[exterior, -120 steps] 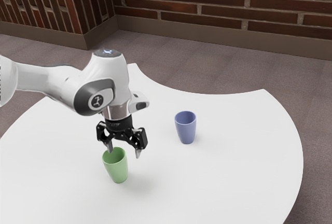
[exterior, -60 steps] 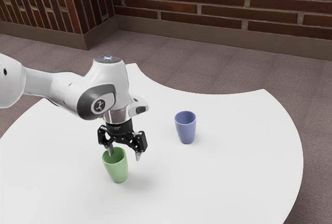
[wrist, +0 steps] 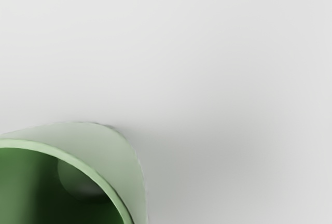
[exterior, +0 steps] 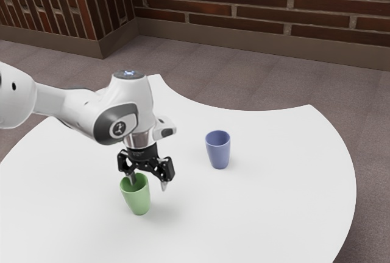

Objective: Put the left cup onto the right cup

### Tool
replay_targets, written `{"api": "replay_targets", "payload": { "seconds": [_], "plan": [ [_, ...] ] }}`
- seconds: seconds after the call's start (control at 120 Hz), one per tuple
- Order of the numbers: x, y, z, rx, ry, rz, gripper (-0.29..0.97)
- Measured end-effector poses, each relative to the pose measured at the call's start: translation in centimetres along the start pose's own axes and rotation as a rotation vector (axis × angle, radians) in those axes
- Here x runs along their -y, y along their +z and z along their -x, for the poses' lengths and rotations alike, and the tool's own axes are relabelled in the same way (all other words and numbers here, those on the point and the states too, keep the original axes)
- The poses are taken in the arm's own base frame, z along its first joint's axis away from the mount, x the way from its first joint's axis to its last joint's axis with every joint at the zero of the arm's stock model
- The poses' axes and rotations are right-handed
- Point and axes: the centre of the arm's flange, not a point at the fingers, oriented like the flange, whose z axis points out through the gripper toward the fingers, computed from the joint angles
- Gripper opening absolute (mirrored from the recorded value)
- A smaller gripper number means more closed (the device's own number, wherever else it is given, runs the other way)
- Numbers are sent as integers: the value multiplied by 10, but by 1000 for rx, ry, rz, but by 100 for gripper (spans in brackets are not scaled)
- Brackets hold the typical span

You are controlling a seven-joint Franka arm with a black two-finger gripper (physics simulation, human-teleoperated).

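The end effector (exterior: 147, 185) has sunk a little lower over the rim of the green cup (exterior: 136, 196)

I see the green cup (exterior: 136, 195) standing upright, mouth up and empty, and the blue-violet cup (exterior: 217, 149) upright too, well apart at about its two o'clock in the exterior view.

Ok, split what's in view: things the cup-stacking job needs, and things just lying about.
Job: green cup, blue cup, gripper, open astride the green cup's rim.
Just there: white table, brick wall, floor.
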Motion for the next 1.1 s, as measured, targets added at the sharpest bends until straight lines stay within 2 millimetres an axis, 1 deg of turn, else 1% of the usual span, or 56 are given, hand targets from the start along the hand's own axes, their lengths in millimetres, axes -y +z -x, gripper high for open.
{"api": "replay_targets", "payload": {
  "seconds": [0.208,0.308,0.658,0.842,1.017,1.1],
  "plan": [
    [-1,4,-1,-3,4,3,68],
    [-1,9,-3,1,3,5,68],
    [-2,22,-6,8,6,9,62],
    [-1,25,-8,7,4,12,53],
    [5,26,-10,5,-8,14,40],
    [11,26,-12,4,-19,14,34]
  ]
}}
